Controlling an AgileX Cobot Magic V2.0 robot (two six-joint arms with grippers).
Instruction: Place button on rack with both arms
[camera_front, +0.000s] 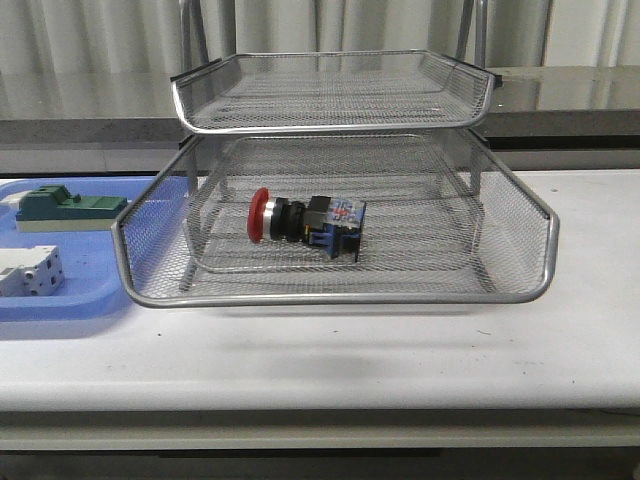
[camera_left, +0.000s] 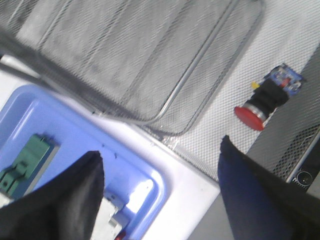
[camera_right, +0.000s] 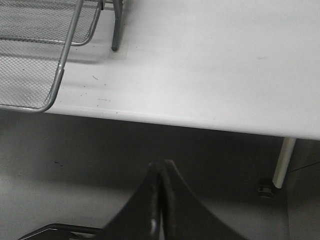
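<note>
The button (camera_front: 303, 220), with red head, black body and blue rear block, lies on its side in the lower tier of the silver wire-mesh rack (camera_front: 340, 298). It also shows in the left wrist view (camera_left: 270, 96), on the mesh. My left gripper (camera_left: 161, 172) is open and empty, high above the rack's corner (camera_left: 165, 131) and the blue tray. My right gripper (camera_right: 161, 172) is shut on nothing, off the table's front edge, beside the rack's corner (camera_right: 47, 102). Neither arm shows in the front view.
A flat blue tray (camera_front: 85, 295) left of the rack holds a green block (camera_front: 65, 207) and a white terminal block (camera_front: 30, 270); both show in the left wrist view too (camera_left: 22, 165). A table leg (camera_right: 282, 162) stands below the white tabletop (camera_right: 215, 65).
</note>
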